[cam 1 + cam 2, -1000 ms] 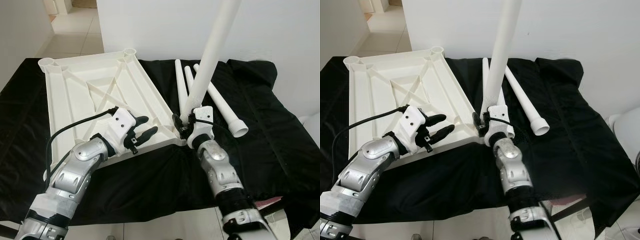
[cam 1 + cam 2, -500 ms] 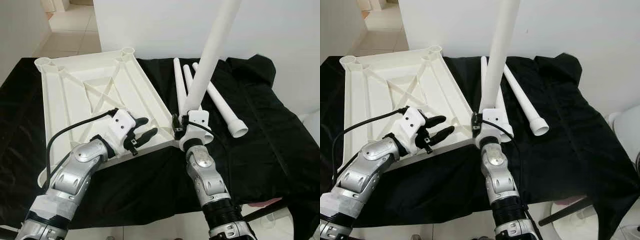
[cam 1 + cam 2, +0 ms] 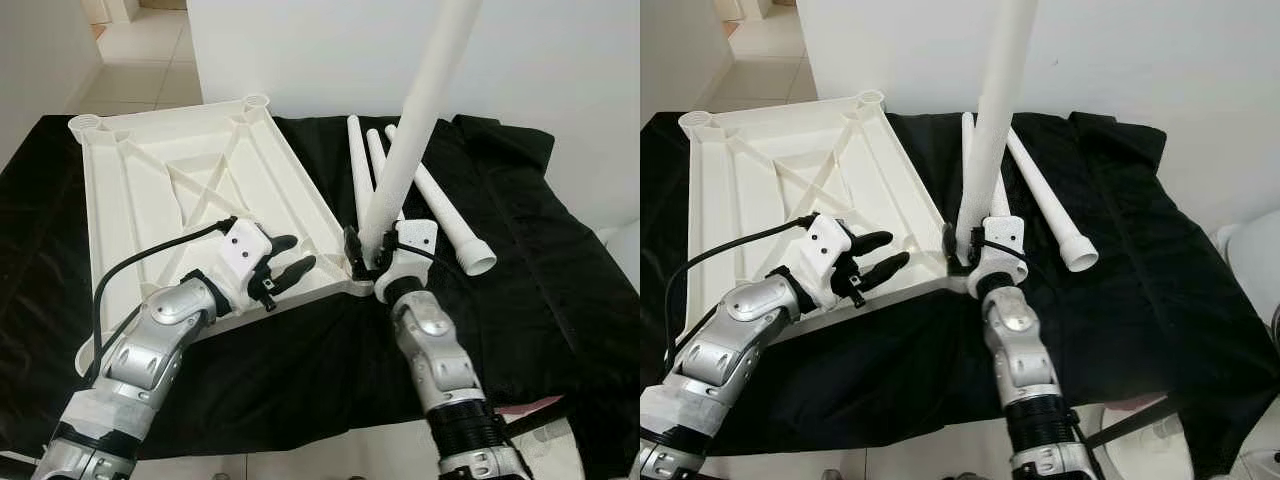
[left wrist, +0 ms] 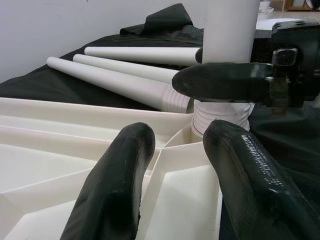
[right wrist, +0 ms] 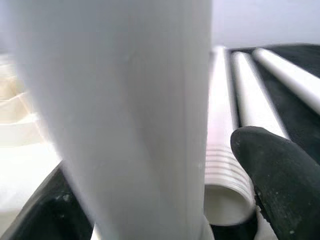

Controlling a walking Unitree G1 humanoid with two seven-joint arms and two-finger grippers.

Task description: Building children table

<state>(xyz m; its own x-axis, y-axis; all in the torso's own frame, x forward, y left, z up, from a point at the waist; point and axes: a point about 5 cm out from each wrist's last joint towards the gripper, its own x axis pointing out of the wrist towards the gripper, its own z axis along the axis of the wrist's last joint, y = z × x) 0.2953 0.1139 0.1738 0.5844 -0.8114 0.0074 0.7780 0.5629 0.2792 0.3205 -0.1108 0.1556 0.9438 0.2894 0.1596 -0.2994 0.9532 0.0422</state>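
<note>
The white plastic tabletop (image 3: 190,200) lay upside down on a black cloth (image 3: 530,260), its underside showing raised diagonal ribs and round leg sockets at the corners. Two sockets were visible along the far edge, one at each corner. One white table leg (image 3: 410,150) stood nearly upright, leaning slightly toward the robot's right, with its threaded lower end seated at the near right corner socket (image 4: 200,135) of the tabletop. The leg was a long, smooth tube that ran out of the top of the head views.

The right gripper (image 3: 375,255) was open around this leg just above the socket, one black finger on each side of the tube. Three spare legs (image 3: 430,195) lay on the cloth just beyond the upright leg, side by side, their threaded ends toward the robot.

The left gripper (image 3: 285,262) hovered over the near right part of the tabletop, close beside the socket and the upright leg, its two fingers (image 4: 120,185) spread apart and holding nothing. Whether they touched the plastic could not be determined.
</note>
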